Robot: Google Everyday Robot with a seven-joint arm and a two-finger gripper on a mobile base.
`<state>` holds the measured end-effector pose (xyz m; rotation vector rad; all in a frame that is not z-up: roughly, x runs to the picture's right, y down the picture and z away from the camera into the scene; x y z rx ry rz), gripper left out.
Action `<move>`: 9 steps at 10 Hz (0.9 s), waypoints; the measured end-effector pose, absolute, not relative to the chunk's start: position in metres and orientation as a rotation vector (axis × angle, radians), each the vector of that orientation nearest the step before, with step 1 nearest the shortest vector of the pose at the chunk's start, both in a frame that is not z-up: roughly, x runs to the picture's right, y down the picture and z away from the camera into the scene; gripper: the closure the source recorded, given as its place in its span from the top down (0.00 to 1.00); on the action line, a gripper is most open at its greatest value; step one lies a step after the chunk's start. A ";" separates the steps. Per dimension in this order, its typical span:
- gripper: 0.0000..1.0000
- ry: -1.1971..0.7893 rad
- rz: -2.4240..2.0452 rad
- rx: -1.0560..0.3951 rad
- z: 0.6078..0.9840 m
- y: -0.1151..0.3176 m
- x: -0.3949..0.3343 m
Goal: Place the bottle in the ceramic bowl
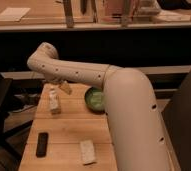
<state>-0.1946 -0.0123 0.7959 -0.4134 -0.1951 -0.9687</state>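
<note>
The hand (60,86) hangs open and empty just above the bottle lying on its side; it should descend squarely, grip mid-body, then carry to the ceramic bowl (93,100) beside the bottle.

The robot's arm (84,75) is a smooth, off-white shell of rounded tubular segments, slim at the far left and swelling into a very thick, bulbous section at the near right. A row of small dark round dots, like recessed screws, runs along the slimmer segment, and a few more mark the thick section's right side. A rounded knuckle caps the far-left bend. Beneath it the gripper (64,87), small and tan-looking, hangs over the far left part of the table (69,135), its fingers spread apart.
</note>
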 end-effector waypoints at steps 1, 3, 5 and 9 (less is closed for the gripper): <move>0.80 -0.199 -0.974 -0.414 0.797 -0.012 -0.195; 0.80 -0.217 -0.989 -0.415 0.805 -0.010 -0.199; 0.80 -0.243 -1.011 -0.408 0.818 -0.006 -0.215; 0.80 -0.278 -1.040 -0.410 0.833 -0.002 -0.218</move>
